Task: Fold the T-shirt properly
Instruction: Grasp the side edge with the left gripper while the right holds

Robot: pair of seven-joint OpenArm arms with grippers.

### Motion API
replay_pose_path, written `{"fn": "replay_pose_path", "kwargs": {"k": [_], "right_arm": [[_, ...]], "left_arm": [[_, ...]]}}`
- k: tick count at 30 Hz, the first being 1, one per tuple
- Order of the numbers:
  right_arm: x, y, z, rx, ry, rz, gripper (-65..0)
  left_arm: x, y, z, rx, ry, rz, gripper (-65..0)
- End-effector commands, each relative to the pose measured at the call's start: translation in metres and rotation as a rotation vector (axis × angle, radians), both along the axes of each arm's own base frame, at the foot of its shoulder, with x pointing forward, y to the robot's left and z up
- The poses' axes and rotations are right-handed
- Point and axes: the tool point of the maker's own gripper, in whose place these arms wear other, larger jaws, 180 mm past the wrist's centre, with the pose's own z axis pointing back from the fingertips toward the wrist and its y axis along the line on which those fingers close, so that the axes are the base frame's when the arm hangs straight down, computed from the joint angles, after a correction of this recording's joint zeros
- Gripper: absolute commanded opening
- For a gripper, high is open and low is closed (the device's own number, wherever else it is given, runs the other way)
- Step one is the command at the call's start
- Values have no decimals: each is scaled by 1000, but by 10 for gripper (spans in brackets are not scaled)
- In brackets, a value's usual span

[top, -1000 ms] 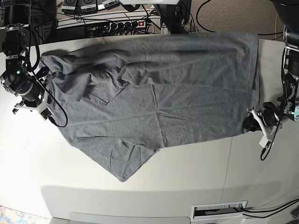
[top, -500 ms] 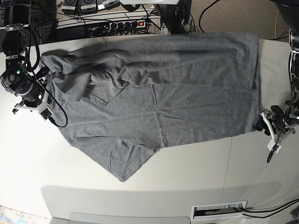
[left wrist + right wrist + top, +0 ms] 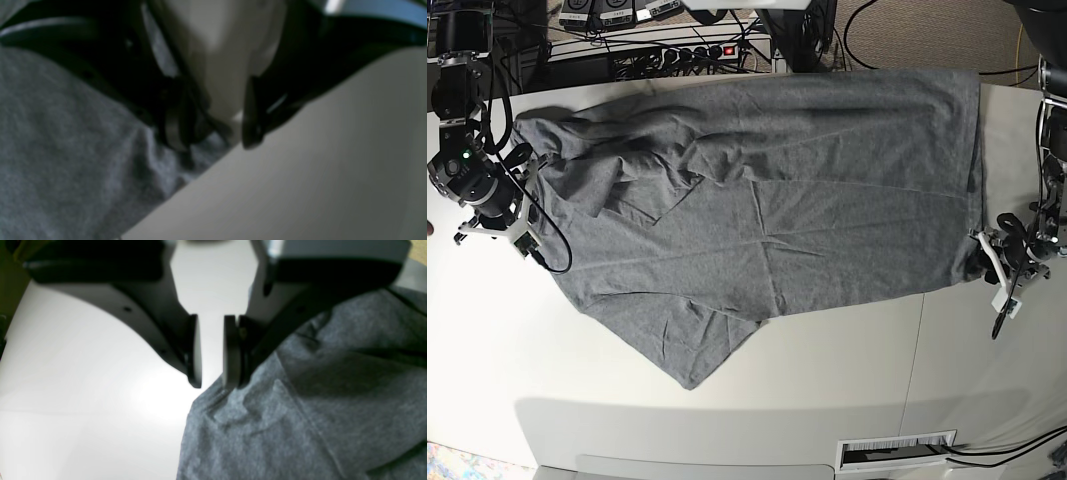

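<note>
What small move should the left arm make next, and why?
Probably close the left gripper on the T-shirt hem. Its jaws look parted at the fabric's edge on the table, with one finger over the cloth and nothing visibly pinched yet.

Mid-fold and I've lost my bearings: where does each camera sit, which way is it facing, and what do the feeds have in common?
Base: overhead, looking down on the table; the T-shirt is spread across it, right gripper at the view's left, left gripper at its right.
Left wrist: on the left arm, aimed past its blurred left gripper at the shirt's edge.
Right wrist: on the right arm, looking between slightly parted fingers at fabric and bare table.
Shared: all three views show the grey T-shirt meeting the table.
</note>
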Motion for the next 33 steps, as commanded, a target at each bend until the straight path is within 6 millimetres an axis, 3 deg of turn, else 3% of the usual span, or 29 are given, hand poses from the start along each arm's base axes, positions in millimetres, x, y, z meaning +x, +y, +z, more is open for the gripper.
{"fn": "replay_pose_path", "kwargs": {"k": [1, 10, 16, 20, 24, 29, 33], "right_arm": [[9, -6, 17, -20, -47, 4, -527], [9, -6, 17, -19, -49, 5, -527], [10, -5, 17, -17, -53, 8, -527], [13, -2, 20, -4, -73, 21, -527], [25, 3, 31, 6, -140, 49, -527], [58, -2, 52, 65, -265, -21, -527], [87, -9, 53, 171, -314, -94, -527]], "left_arm": [[8, 12, 13, 25, -27, 14, -375], [4, -15, -2, -39, -19, -3, -405], [6, -19, -2, -46, -23, -3, -650], [5, -22, -2, -55, -18, -28, -650], [-4, -44, 2, -109, 0, -160, -650], [-8, -54, 5, -135, 36, -183, -650], [-7, -52, 10, -123, 26, -192, -650]]}}
